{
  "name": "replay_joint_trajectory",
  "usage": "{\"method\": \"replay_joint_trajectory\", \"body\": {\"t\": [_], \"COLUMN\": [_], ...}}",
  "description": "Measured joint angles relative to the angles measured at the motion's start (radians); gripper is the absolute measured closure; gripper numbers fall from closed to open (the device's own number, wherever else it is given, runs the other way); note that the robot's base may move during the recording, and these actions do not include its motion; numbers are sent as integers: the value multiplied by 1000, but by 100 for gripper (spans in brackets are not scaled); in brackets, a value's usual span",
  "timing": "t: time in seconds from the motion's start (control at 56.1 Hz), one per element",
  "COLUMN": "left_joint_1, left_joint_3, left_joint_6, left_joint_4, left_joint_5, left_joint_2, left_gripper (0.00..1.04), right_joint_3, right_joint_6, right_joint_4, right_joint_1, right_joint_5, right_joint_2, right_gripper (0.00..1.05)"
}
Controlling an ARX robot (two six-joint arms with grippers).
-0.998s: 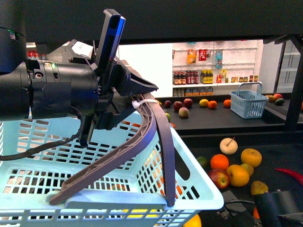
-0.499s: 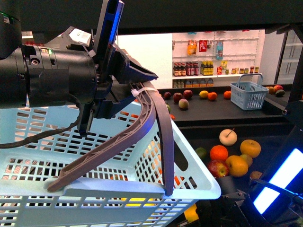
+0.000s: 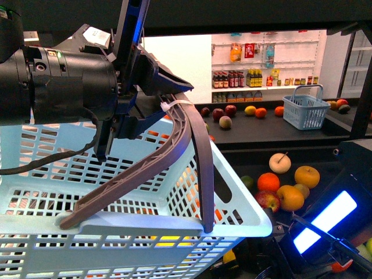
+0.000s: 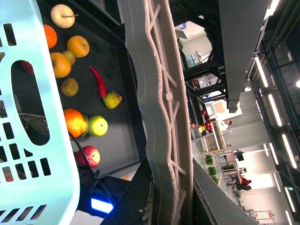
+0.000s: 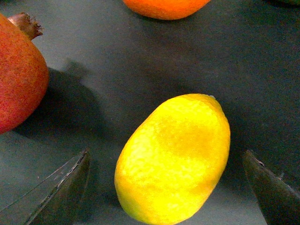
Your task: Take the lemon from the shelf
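Observation:
The lemon (image 5: pixel 173 157), large and bright yellow, lies on the dark shelf deck (image 5: pixel 140 56) in the right wrist view. My right gripper (image 5: pixel 166 152) is open, with one finger (image 5: pixel 61 192) on each side of the lemon and a gap to each. In the front view the right arm (image 3: pixel 325 221) shows at lower right with a lit blue panel; the lemon is hidden there. My left gripper (image 3: pixel 168 107) is shut on the grey basket handle (image 3: pixel 174 145) and holds the light blue basket (image 3: pixel 116 168) up. The handle (image 4: pixel 159 93) also fills the left wrist view.
A red fruit (image 5: pixel 18 75) and an orange (image 5: pixel 164 7) lie close to the lemon. On the deck (image 3: pixel 343 168) are a cream apple (image 3: pixel 280 163), oranges (image 3: pixel 268 182) and a red apple (image 3: pixel 267 200). A small blue basket (image 3: pixel 305 110) stands behind; a black post (image 3: pixel 363 99) is at right.
The right arm has come up into the lower right of the front view, its blue panel now showing. The left arm and basket have shifted slightly left and up.

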Motion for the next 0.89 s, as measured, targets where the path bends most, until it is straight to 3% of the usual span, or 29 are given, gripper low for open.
{"method": "replay_joint_trajectory", "body": {"t": [0.178, 0.303, 0.606, 0.891], "left_joint_1": [0, 0, 0, 0], "left_joint_3": [0, 0, 0, 0], "left_joint_6": [0, 0, 0, 0], "left_joint_4": [0, 0, 0, 0], "left_joint_5": [0, 0, 0, 0], "left_joint_2": [0, 0, 0, 0], "left_gripper": [93, 93, 93, 93], "right_joint_3": [11, 10, -178, -504], "right_joint_6": [-2, -6, -8, -3], "right_joint_4": [-14, -12, 102, 299], "right_joint_1": [3, 0, -75, -237], "right_joint_5": [5, 5, -18, -117], "right_joint_2": [9, 9, -135, -487], "right_gripper": [36, 46, 50, 50]}}
